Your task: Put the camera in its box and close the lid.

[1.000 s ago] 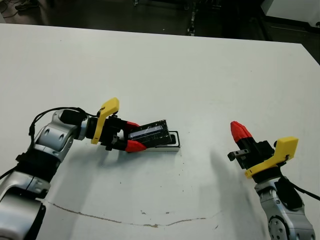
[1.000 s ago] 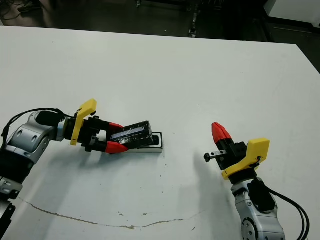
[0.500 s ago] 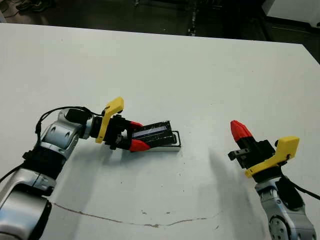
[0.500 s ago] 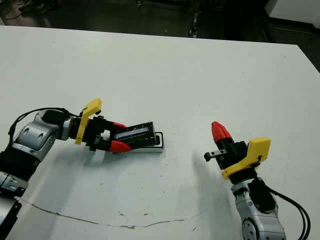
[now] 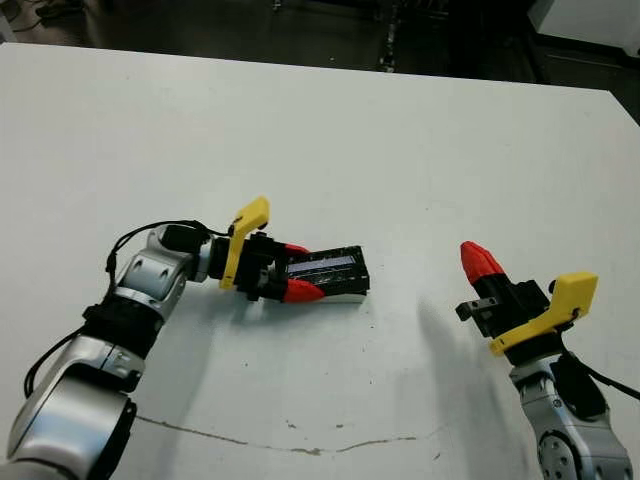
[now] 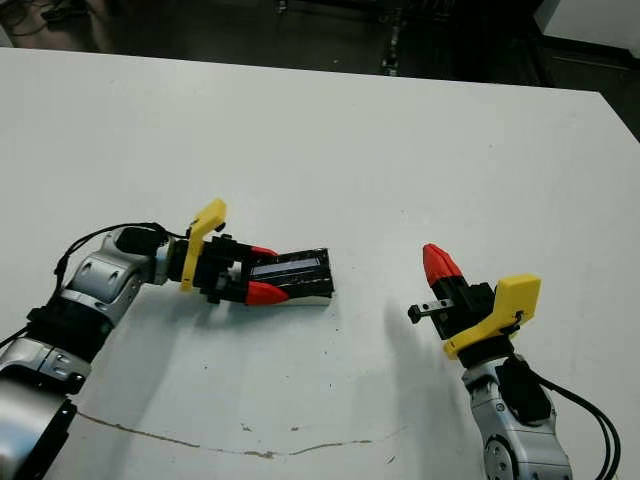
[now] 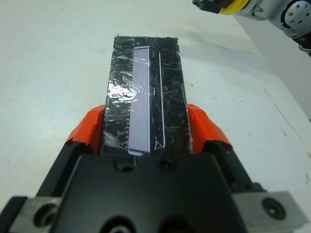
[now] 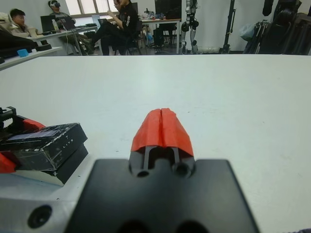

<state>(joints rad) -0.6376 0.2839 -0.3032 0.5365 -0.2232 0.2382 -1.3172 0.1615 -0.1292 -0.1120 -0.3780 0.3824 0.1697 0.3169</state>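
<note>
- Right claw [image 5: 482, 262]: nearest the robot, held off the surface on the right side, well apart from the work. Its two red fingers are pressed tip to tip with nothing between them; it takes no part in the step in hand.
- Left claw [image 5: 296, 272]: low over the surface on the left, its red fingers [image 7: 204, 128] clamped against the two long edges of the lid [image 7: 146, 99], one on each side. The grip lies at the lid's near end; the far end projects free toward the middle of the surface.
- Lid: it lies over the box [image 5: 345, 297], covering nearly all of it; only a thin white strip of the box's wall shows beneath its near edge. In the right wrist view the lid appears slightly tilted, one end higher than the other, so seating is judged incomplete.
- Camera: not visible in any view; presumably already inside the box under the lid, though this cannot be confirmed.
- Step in hand: closing the lid, the last stage of the task.
- Next move, as judged: lower and square the lid until it rests flush on the white rim, then part the fingers and withdraw without dragging the lid askew.
- Surface [image 5: 400, 150]: white and bare beyond the box.
</note>
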